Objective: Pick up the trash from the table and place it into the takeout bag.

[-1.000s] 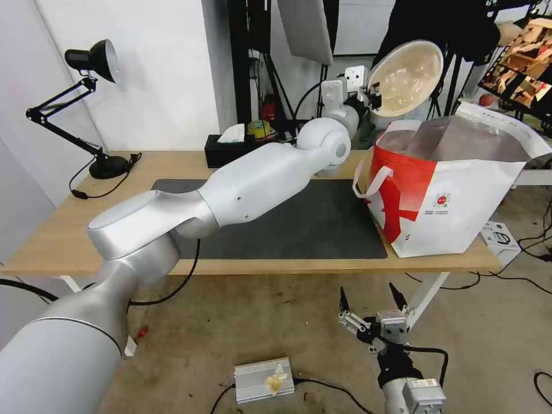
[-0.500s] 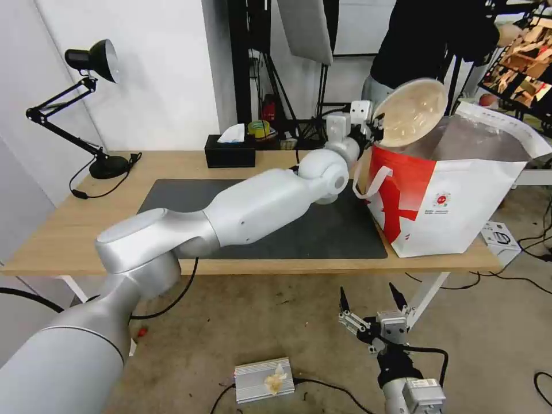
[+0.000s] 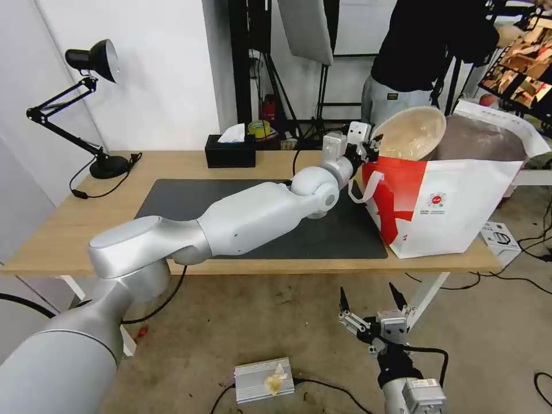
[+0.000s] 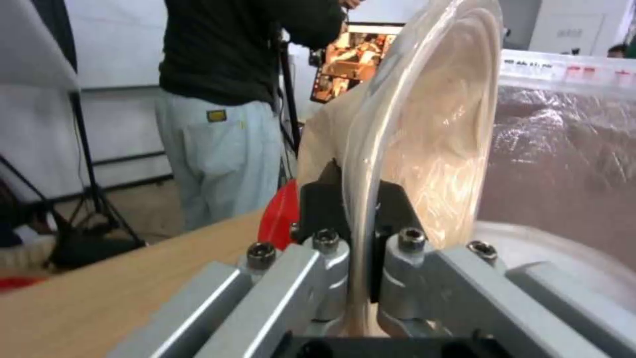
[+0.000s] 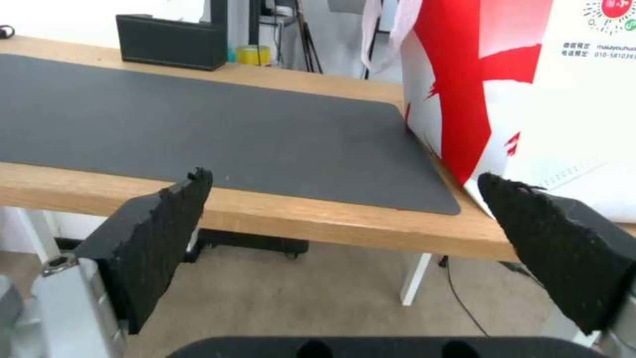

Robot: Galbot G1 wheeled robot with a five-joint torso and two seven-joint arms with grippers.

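The beige paper-pulp bowl (image 3: pixel 411 133) hangs tilted, partly down inside the open mouth of the takeout bag (image 3: pixel 454 207), which stands at the right end of the table (image 3: pixel 75 230). My left gripper (image 3: pixel 372 145) is shut on the bowl's rim at the bag's left edge. In the left wrist view the fingers (image 4: pixel 325 204) pinch the bowl (image 4: pixel 431 124) edge-on, with the bag's foil lining (image 4: pixel 563 149) behind. My right gripper (image 3: pixel 371 299) hangs open below the table's front edge. In the right wrist view it (image 5: pixel 345 181) faces the dark mat (image 5: pixel 198 119) and the bag (image 5: pixel 530 84).
A black tissue box (image 3: pixel 230 152) and a desk lamp (image 3: pixel 92 103) stand along the table's far side. A person stands behind the bag. On the floor lie a metal box (image 3: pixel 264 379) and cables. A small white box (image 3: pixel 500 236) sits beside the bag's base.
My left arm has lowered the bowl from high above the bag down into its mouth. The bag has shifted slightly. The right arm has stayed still.
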